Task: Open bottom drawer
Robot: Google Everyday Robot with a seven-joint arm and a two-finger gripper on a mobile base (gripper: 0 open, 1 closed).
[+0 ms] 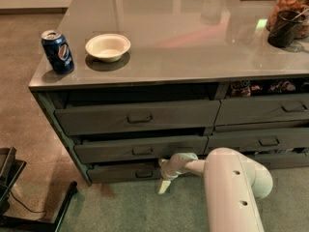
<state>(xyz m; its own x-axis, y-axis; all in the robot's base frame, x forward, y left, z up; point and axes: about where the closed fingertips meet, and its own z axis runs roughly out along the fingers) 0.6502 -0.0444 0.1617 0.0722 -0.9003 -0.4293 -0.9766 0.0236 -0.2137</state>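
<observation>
Down low, the bottom drawer (pixel 120 172) is the slimmest front of its stack, lying beneath two taller drawers (pixel 135 149), with a small dark handle (pixel 144 174) at its centre. The gripper (pixel 165 178) sits at the drawer's right end, just beside that handle, and its pale arm (pixel 231 187) trails off to the drawer's right. The gripper is open.

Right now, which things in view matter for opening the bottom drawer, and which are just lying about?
For the job:
bottom drawer, left stack
its handle
gripper, low by that drawer's right end

Lying about:
Pepsi can on the counter
white bowl beside it
jar, far right
</observation>
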